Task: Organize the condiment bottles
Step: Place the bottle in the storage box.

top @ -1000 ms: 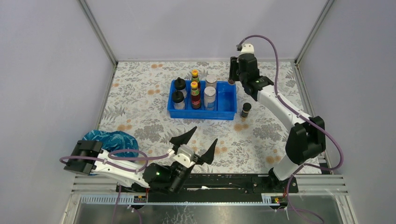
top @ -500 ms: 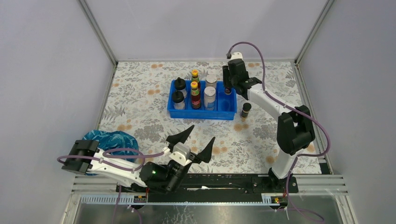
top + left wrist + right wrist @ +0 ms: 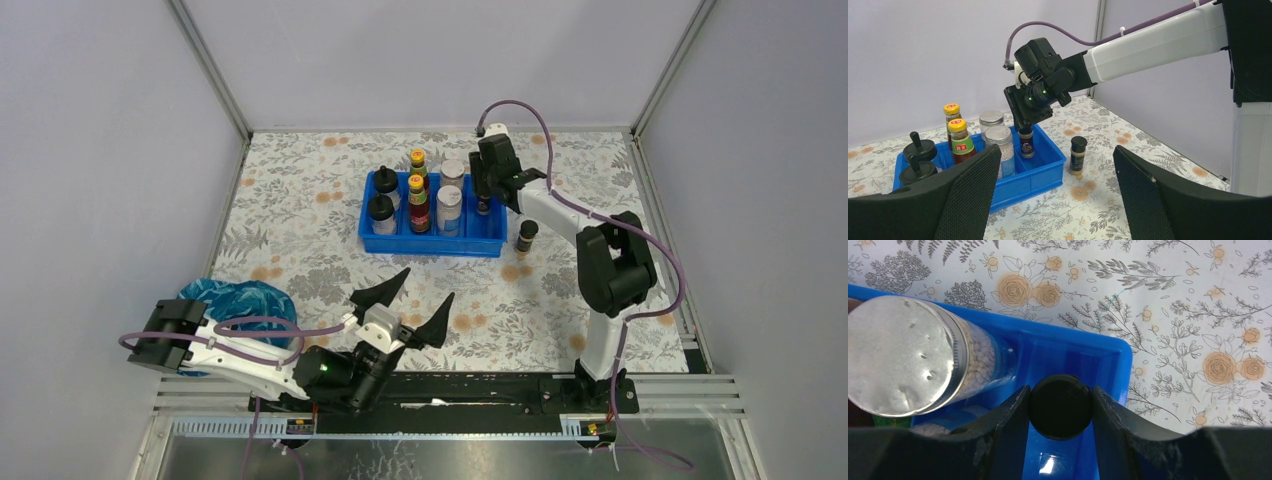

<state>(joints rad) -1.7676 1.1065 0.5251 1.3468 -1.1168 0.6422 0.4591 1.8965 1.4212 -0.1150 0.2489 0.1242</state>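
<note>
Right end effector (image 3: 484,196): closed on the cap of a tiny dark black-capped bottle (image 3: 1060,406). I see one finger on each side of the cap. The bottle hangs upright in the far right corner of the blue tray (image 3: 430,250), just right of the far silver-lidded jar (image 3: 903,357). I cannot tell whether its base touches the tray floor.

Left end effector (image 3: 428,285): open and empty, fingers spread wide, low over the near part of the bench (image 3: 300,230), well apart from the tray.

Tray contents, left to right:
1. Two clear black-domed bottles, one far (image 3: 387,183) and one near (image 3: 380,213), at the left end.
2. Two dark red-labelled bottles with yellow caps, one far (image 3: 417,158) and one near (image 3: 417,200), in the middle.
3. Two silver-lidded jars, the near one (image 3: 449,208) in front of the far one.

All six stand upright.

The second tiny black-capped bottle (image 3: 526,236) stands upright on the bench, just outside the tray's right wall.

A crumpled teal bag (image 3: 240,300) lies on the near left of the bench, beside the left arm.
</note>
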